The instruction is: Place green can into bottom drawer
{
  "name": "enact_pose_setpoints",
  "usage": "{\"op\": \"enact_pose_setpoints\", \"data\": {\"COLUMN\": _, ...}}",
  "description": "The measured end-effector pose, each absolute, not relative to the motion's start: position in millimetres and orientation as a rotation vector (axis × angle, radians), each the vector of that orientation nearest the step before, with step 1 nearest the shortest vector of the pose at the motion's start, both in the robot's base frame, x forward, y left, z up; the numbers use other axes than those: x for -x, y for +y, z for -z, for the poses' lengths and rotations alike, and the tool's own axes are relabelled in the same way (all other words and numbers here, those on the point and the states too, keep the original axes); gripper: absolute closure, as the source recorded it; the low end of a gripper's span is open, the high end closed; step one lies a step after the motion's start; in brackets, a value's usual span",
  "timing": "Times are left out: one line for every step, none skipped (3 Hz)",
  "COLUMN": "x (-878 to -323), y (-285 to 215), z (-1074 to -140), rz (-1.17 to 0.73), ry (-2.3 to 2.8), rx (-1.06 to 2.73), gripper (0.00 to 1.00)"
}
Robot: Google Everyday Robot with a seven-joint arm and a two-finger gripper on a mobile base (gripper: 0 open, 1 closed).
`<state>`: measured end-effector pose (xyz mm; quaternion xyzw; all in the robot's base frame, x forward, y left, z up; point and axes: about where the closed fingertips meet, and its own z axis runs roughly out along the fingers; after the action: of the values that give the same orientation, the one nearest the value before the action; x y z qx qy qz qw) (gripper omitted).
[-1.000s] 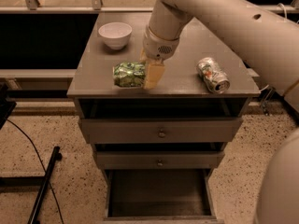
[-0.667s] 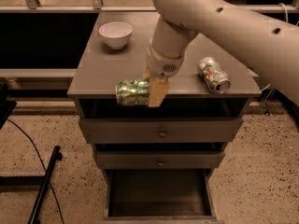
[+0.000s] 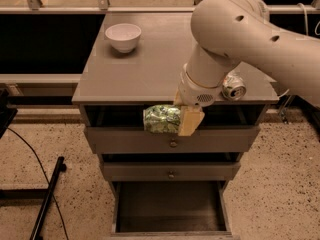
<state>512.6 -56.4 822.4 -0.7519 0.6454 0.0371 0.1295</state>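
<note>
The flat grey cabinet-top counter (image 3: 150, 69) carries two things: a small white ceramic bowl (image 3: 123, 36) standing upright near its far left corner, and a silver-white drink can (image 3: 233, 87) lying on its side near the front right edge, partly behind the arm. The pincer (image 3: 181, 121) hangs just off the front edge, clamping the mottled green can (image 3: 161, 119).

1. Can: two. A green can (image 3: 161, 119) at centre frame, off the cabinet top; a silver can (image 3: 233, 88) lying at right of centre.
2. Bowl (image 3: 123, 36): one, white, upper left.
3. Drawer: three, grey. The top drawer (image 3: 125, 140), the middle drawer (image 3: 200, 172), and the open bottom drawer (image 3: 170, 209), lower centre.
4. Gripper (image 3: 180, 119): one, centre frame, before the top drawer, clamped on the green can.
5. Cabinet (image 3: 145, 69): one.
</note>
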Motion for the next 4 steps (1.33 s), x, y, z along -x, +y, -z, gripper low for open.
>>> {"op": "enact_pose_setpoints", "data": {"x": -514, "y": -63, "z": -804, "rz": -0.039, "ry": 1.884, "rx": 2.151, "gripper": 1.00}}
{"op": "enact_pose_setpoints", "data": {"x": -498, "y": -75, "z": -785, "rz": 0.166, "ry": 1.903, "rx": 2.076, "gripper": 1.00}}
{"op": "enact_pose_setpoints", "data": {"x": -486, "y": -76, "z": -756, "rz": 0.240, "ry": 1.836, "rx": 2.036, "gripper": 1.00}}
{"op": "enact_pose_setpoints", "data": {"x": -480, "y": -78, "z": -720, "rz": 0.128, "ry": 1.820, "rx": 2.049, "gripper": 1.00}}
